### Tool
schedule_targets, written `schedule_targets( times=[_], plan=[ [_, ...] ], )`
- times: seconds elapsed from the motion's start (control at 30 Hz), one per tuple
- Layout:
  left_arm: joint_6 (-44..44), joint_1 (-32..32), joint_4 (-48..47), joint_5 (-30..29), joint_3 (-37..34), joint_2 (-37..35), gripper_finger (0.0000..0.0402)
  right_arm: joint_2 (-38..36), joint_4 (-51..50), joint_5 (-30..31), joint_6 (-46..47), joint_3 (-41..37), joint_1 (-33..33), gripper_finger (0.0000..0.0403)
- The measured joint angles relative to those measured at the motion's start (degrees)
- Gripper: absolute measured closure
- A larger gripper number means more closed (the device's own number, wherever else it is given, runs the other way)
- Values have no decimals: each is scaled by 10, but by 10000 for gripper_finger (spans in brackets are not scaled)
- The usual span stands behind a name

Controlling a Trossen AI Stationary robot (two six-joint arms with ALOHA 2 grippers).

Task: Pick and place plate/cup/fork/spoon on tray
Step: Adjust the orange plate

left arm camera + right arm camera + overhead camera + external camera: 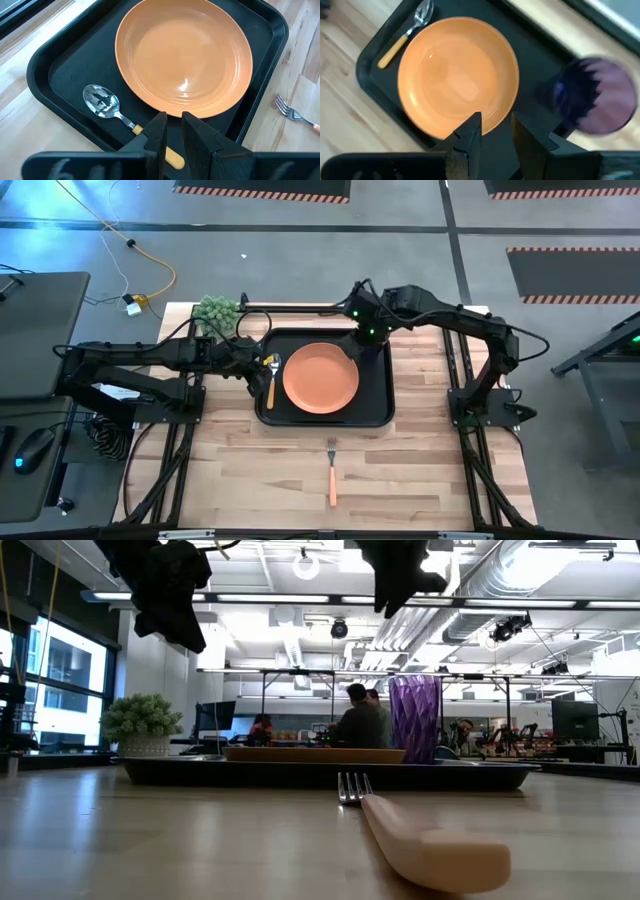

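The black tray (pixel 372 412) lies mid-table. On it rest the orange plate (pixel 320 378) and, along its left side, the spoon (pixel 271 380). The purple cup (pixel 600 95) stands upright in the tray's far right corner. The fork (pixel 332 475) lies on the wood near the front edge, tines toward the tray. My left gripper (pixel 174 135) hovers above the spoon's handle (pixel 172 157), its fingers a narrow gap apart and holding nothing. My right gripper (pixel 496 132) hangs open above the plate's far edge, beside the cup, and is high up in the low view (pixel 400 585).
A small potted plant (pixel 216 311) stands at the table's far left corner, just beyond the tray. Bare wood stretches around the fork across the near half of the table. In the low view, people sit in the room behind the table.
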Motion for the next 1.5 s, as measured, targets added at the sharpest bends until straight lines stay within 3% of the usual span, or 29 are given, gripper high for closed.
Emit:
schedule_targets(
  times=[0.47, 1.0, 1.27, 1.5],
  plan=[
    [10, 0, 0, 0, 0, 0, 351, 3, -31, 9, 223, -5, 120, 304],
    [25, 0, 0, 0, 0, 0, 351, 3, -96, 156, 470, -6, 254, 303],
    [27, 0, 0, 0, 0, 0, 351, 4, -51, 158, 545, -107, 277, 272],
    [34, 0, 0, 0, 0, 0, 351, 4, 76, 152, 589, -215, 278, 252]
  ],
)
